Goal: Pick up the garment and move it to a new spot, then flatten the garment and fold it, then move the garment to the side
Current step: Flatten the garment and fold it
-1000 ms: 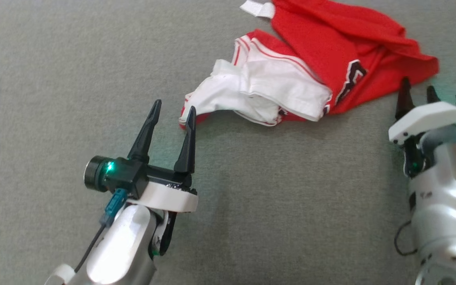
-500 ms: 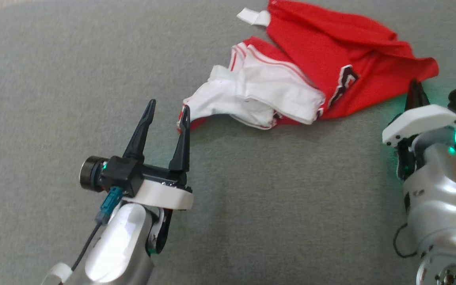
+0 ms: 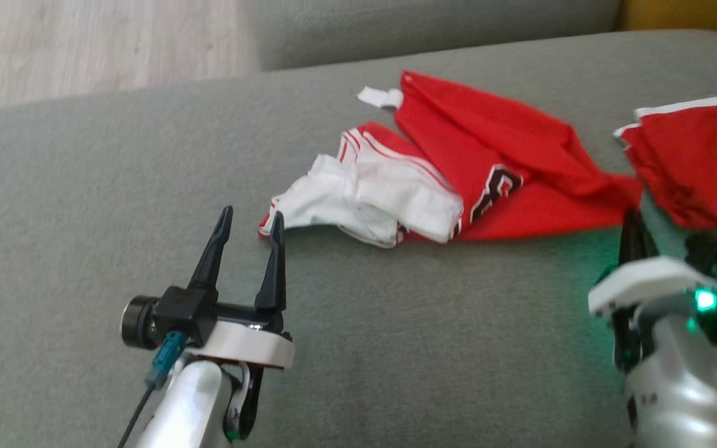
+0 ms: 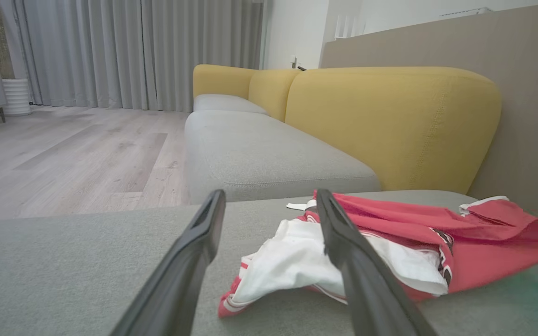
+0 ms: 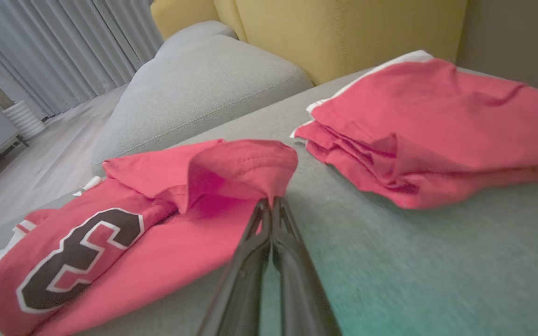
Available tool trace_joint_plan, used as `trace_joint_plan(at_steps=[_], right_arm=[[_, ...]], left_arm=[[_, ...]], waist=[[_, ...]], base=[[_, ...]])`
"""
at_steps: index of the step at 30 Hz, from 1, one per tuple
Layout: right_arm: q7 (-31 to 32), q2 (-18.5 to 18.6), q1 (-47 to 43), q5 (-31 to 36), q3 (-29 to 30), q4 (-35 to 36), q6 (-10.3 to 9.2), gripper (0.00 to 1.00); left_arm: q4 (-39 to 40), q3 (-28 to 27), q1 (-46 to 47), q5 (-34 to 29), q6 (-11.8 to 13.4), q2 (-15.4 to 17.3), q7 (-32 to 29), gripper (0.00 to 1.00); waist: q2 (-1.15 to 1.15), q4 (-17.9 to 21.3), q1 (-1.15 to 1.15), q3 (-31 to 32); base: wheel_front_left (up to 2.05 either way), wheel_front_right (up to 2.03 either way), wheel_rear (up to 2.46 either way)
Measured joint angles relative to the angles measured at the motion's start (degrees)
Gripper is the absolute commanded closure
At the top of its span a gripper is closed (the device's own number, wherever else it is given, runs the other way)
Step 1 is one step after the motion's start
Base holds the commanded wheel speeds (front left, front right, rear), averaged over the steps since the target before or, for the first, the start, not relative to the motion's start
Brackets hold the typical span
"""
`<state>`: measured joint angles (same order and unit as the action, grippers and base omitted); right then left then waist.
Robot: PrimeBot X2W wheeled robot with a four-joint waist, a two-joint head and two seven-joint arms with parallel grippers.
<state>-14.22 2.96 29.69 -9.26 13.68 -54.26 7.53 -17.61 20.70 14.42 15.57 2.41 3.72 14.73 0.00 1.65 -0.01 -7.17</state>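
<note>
garments 2: crumpled garment [image 3: 458,162] on sofa [image 3: 396,342], folded garment [image 3: 701,162] beside | grippers 2: my left gripper [image 3: 253,213] apart by white end, right gripper [image 5: 270,201] clamped on crumpled garment's corner | right wrist view shows pinch, head view blurs it

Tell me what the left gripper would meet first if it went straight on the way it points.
Most likely the garment's near white-and-red corner: one finger of the open left gripper points right at it. The other finger faces bare sofa cushion. Depth is hard to judge.
</note>
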Motion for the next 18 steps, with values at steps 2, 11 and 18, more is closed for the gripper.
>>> trace_joint_plan(at_steps=[2,11,18], right_arm=[[0.0,0.0,-3.0,-1.8,-1.3,1.9,0.00,1.00],[0.0,-0.2,-11.1,-4.9,-6.4,8.8,0.00,0.00],[-0.2,-0.1,-14.1,-5.8,-14.9,26.3,0.00,0.00]], left_arm=[[0.0,-0.3,-0.5,0.0,-0.4,-0.1,0.0,0.00],[0.0,-0.9,-2.2,-0.6,-0.8,-0.4,0.0,0.00],[0.1,-1.3,-2.1,-1.5,-1.2,-0.5,0.0,0.00]], waist=[[0.00,0.9,0.00,1.1],[0.00,3.1,0.01,3.4],[0.00,3.1,0.02,2.0]], base=[[0.00,0.00,0.00],[0.00,0.00,0.00],[0.00,0.00,0.00]])
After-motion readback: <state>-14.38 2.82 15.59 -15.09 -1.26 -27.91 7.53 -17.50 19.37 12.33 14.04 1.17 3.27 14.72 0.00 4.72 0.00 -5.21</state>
